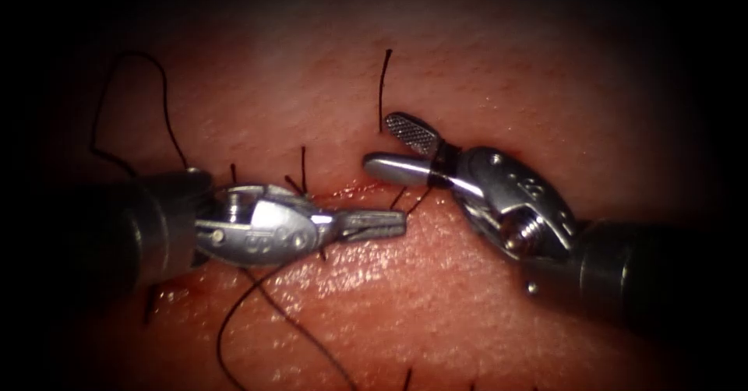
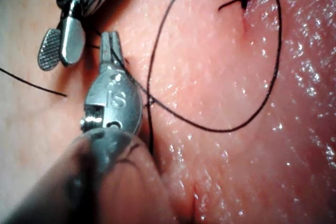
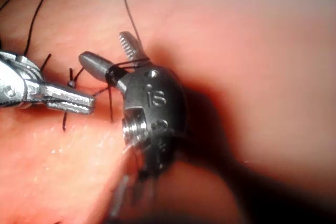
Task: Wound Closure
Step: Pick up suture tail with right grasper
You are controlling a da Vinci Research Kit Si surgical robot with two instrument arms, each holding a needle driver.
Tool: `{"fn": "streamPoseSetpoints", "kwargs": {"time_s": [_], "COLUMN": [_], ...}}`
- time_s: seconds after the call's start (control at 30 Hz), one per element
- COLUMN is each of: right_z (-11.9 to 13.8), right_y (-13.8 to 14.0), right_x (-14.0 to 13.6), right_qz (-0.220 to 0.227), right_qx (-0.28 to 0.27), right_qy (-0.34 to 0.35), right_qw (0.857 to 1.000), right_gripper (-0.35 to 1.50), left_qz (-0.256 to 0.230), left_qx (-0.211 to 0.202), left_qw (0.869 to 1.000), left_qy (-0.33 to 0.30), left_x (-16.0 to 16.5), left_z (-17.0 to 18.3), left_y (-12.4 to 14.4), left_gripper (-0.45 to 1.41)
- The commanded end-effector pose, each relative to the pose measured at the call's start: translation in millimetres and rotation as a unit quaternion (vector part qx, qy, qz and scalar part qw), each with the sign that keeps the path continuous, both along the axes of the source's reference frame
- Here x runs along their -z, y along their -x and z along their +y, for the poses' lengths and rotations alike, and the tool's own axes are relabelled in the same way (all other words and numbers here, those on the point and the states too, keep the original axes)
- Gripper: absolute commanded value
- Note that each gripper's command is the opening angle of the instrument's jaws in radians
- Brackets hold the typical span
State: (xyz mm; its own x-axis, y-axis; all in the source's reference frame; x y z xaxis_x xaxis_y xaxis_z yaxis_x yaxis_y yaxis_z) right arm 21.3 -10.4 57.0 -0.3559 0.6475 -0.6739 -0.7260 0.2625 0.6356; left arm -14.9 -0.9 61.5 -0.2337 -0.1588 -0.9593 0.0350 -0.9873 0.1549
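Note:
My left tool [image 1: 389,223] comes in from the left and lies over the cut [image 1: 347,191], jaws shut on the thread [image 1: 269,301]. That dark thread runs from the jaw tips up to my right tool and is wound around the base of its jaws [image 1: 441,163]. The right tool [image 1: 379,140] stands open just right of the cut, with nothing between its jaws. A short free thread end [image 1: 382,87] rises from the tissue just above them. The wrap on the right tool [image 3: 103,45] is plain in its wrist view, close to the left tool [image 3: 79,100].
Tied stitches with short cut ends [image 1: 302,165] stand along the cut to the left. A long slack thread loop [image 1: 128,87] lies on the tissue [image 1: 483,313] at the far left; another curve [image 2: 252,114] lies beside the left tool [image 2: 111,45].

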Motion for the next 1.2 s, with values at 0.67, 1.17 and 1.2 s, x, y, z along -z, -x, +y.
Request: {"fn": "streamPoseSetpoints", "kwargs": {"time_s": [0.67, 1.17, 1.2], "right_z": [4.0, 5.0, 5.0], "right_y": [-1.8, -3.3, -3.4], "right_x": [-2.7, -3.4, -3.3], "right_qz": [-0.015, -0.018, -0.018], "right_qx": [-0.022, -0.028, -0.029], "right_qy": [-0.002, 0.000, 0.000], "right_qw": [1.000, 0.999, 0.999], "right_gripper": [0.86, 0.59, 0.27], "left_qz": [-0.008, -0.012, -0.012], "left_qx": [0.002, 0.000, 0.000], "left_qw": [1.000, 1.000, 1.000], "left_qy": [-0.013, -0.014, -0.014], "left_x": [-1.3, -1.2, -1.2], "left_z": [4.5, 5.3, 5.3], "left_y": [-0.2, -0.6, -0.6], "left_gripper": [-0.45, -0.45, -0.45]}}
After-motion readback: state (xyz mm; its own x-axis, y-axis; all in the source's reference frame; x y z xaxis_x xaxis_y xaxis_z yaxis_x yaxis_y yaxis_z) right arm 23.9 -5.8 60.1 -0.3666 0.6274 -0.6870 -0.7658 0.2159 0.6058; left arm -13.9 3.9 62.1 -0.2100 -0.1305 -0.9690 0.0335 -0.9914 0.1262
